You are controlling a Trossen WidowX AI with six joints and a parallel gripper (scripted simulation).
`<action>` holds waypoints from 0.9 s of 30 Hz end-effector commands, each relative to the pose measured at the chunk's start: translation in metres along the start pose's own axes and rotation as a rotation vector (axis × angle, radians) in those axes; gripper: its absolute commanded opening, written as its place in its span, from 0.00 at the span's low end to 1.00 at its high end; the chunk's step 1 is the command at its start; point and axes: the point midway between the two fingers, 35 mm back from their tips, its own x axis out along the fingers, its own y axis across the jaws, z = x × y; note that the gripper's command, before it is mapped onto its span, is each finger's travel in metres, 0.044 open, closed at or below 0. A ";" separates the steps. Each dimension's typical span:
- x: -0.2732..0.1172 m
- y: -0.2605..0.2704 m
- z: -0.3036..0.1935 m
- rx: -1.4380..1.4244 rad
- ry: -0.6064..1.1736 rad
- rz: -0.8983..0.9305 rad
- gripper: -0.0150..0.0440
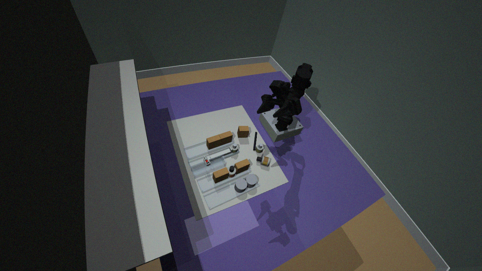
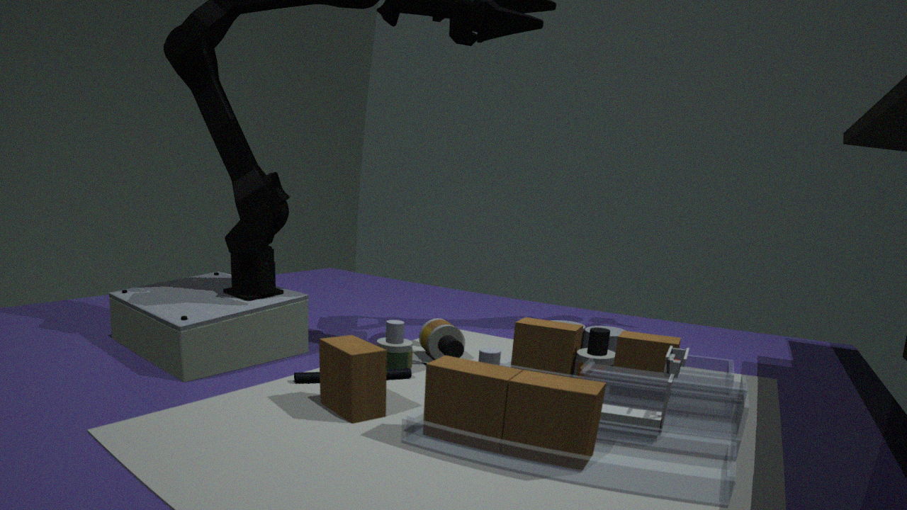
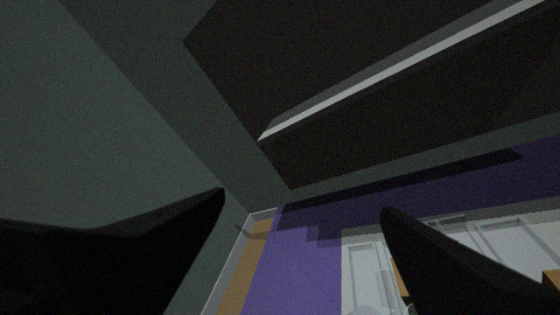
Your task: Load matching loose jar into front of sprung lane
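Two jars cut off; lane floor partly hidden.

We see matt, wood-like brown blocks, smooth clear plastic-looking trays towards seven o'clock from the top view's centre, and a matt black arm.

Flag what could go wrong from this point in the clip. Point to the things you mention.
The open gripper (image 2: 550, 15) is high above the jars, so a fast descent could clip the upright white-capped loose jar (image 1: 259, 148) (image 2: 394, 355). The black rod (image 1: 255, 141) (image 2: 398, 374) lies right beside that jar and might foul a finger. The black-capped jar (image 1: 265, 160) (image 2: 441, 339) lies on its side close by and could roll if nudged.
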 end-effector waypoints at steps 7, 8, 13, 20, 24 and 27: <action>0.025 -0.107 -0.132 -0.243 0.519 -0.293 1.00; 0.022 -0.119 -0.144 -0.258 0.576 -0.322 1.00; -0.004 -0.175 -0.198 -0.301 0.869 -0.461 1.00; -0.074 -0.232 -0.247 -0.281 1.254 -0.617 1.00; -0.075 -0.233 -0.249 -0.279 1.263 -0.621 1.00; -0.071 -0.230 -0.250 -0.279 1.263 -0.620 1.00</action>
